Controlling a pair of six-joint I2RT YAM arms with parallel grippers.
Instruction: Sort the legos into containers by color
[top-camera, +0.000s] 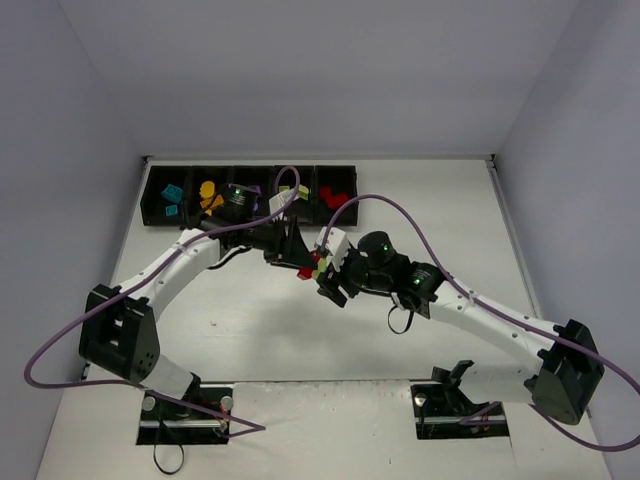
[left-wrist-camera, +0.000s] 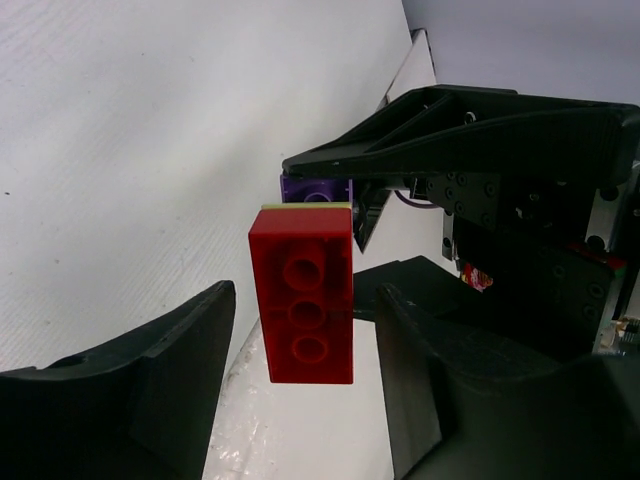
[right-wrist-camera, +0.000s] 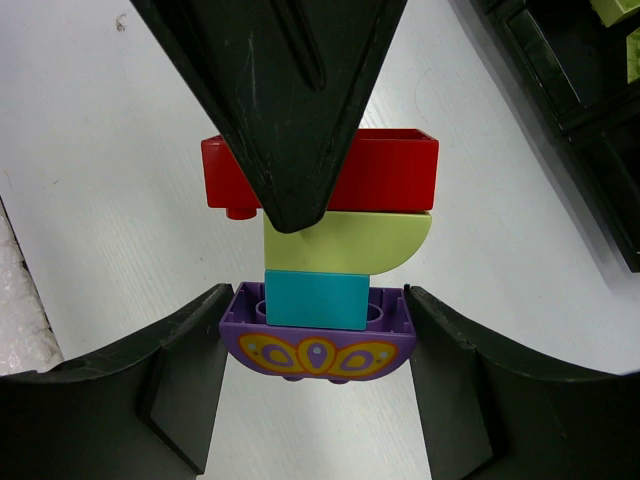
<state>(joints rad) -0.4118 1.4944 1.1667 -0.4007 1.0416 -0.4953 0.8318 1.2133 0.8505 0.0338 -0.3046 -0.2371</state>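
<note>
Right wrist: purple brick (right-wrist-camera: 316, 355) is clamped by right gripper (right-wrist-camera: 318, 305); red brick (left-wrist-camera: 302, 310) is straddled by parted left gripper (left-wrist-camera: 305, 292).

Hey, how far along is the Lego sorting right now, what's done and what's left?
Done: teal bricks, orange bricks, a lime brick and red bricks sit in separate bins of the black container row.
In hand: a four-brick stack held between the arms. The right tool is shut on its purple brick, and the left tool is open around its red brick.
Left: pull the stack apart and bin its four pieces.
</note>
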